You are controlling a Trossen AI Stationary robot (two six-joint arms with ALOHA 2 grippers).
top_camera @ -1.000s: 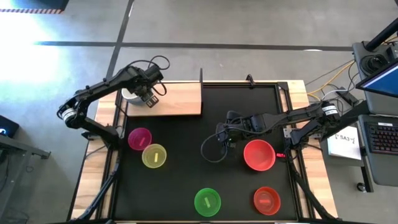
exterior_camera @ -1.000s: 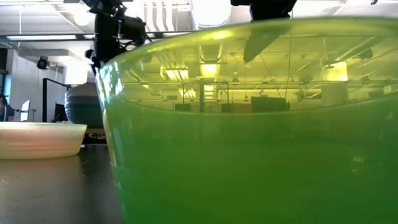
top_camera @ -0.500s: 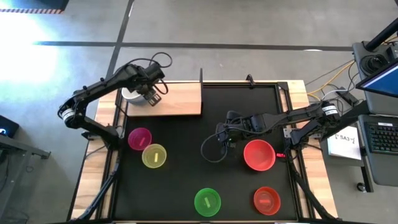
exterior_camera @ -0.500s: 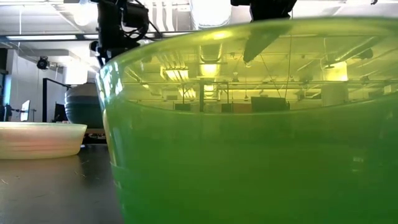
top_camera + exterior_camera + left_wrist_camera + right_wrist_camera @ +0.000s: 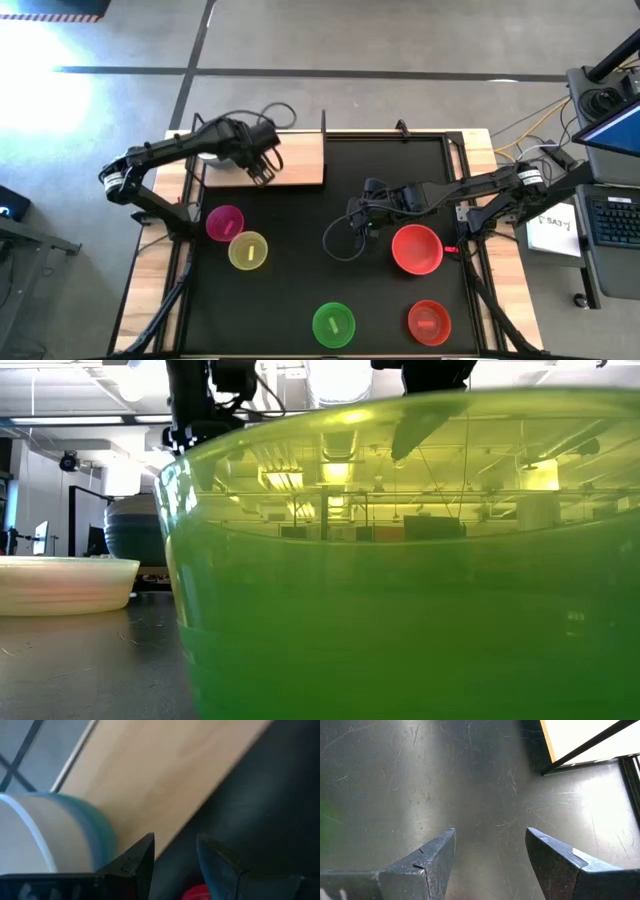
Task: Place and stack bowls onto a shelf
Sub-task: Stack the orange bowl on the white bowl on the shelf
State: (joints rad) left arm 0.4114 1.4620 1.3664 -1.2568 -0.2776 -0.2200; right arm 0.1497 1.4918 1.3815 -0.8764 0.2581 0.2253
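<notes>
Shelf already carries a stacked pale bowl; the left gripper hangs above it, parted and empty. Next, the magenta bowl on the worktop likely needs fetching. The right gripper waits open.

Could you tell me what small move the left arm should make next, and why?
Probably swing toward the magenta bowl: the left gripper is open and empty above the shelf, beside the stacked bowl already there, and five bowls remain on the table.
</notes>
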